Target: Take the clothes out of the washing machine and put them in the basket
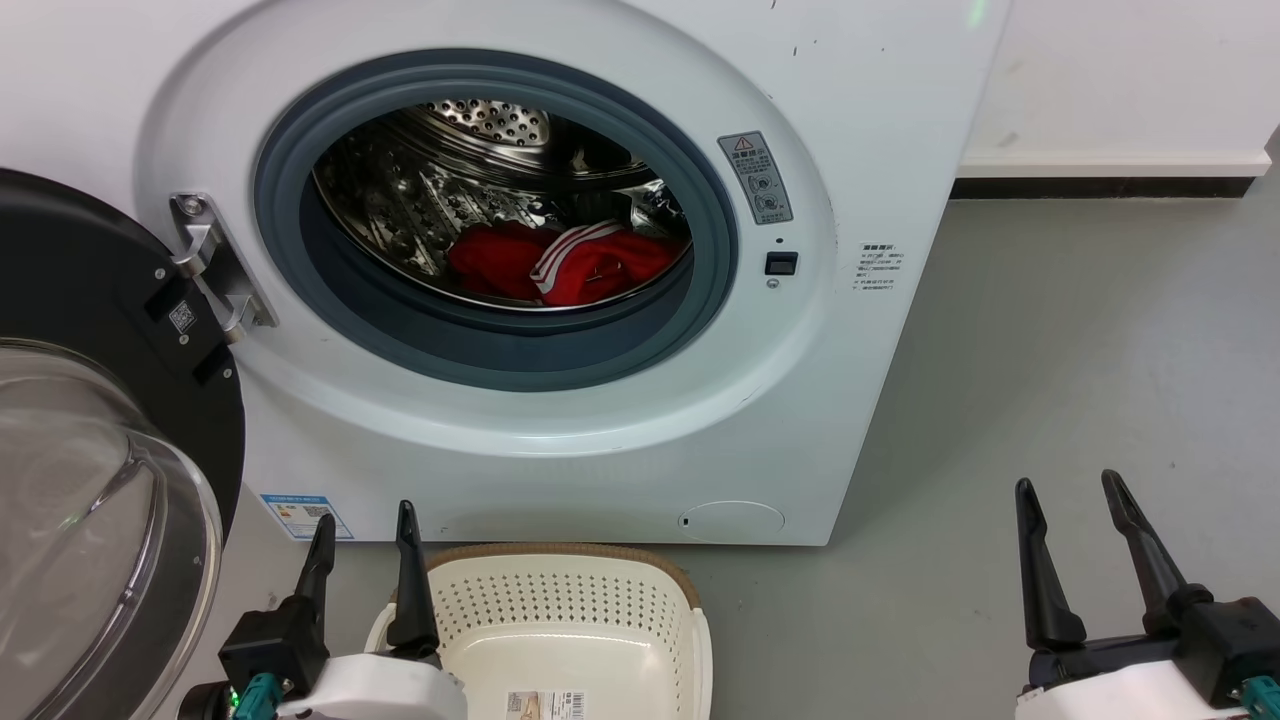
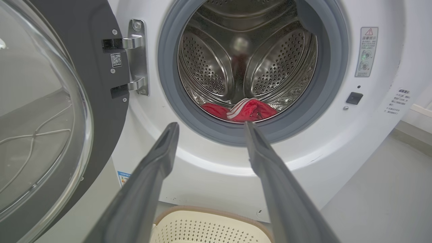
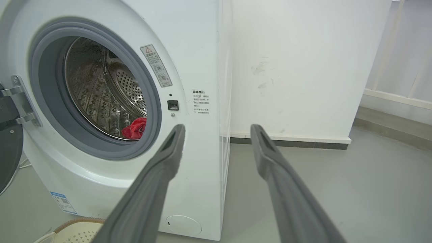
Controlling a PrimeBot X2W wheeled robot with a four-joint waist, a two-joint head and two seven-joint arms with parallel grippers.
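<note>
You had the red fabric clothes [image 1: 570, 265], one edged with thin white stripes, lying low inside the large white front-loading washing machine [image 1: 560, 460], its black-rimmed round glass door [image 1: 100, 500] swung open at left. The cream perforated plastic basket [image 1: 560, 600] stood near, in front of it. Your left gripper [image 1: 365, 513] and right gripper [image 1: 1067, 480] were spread wide, holding nothing.

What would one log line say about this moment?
door open | clothes in washing machine | basket on floor in front | left gripper open | right gripper open
</note>
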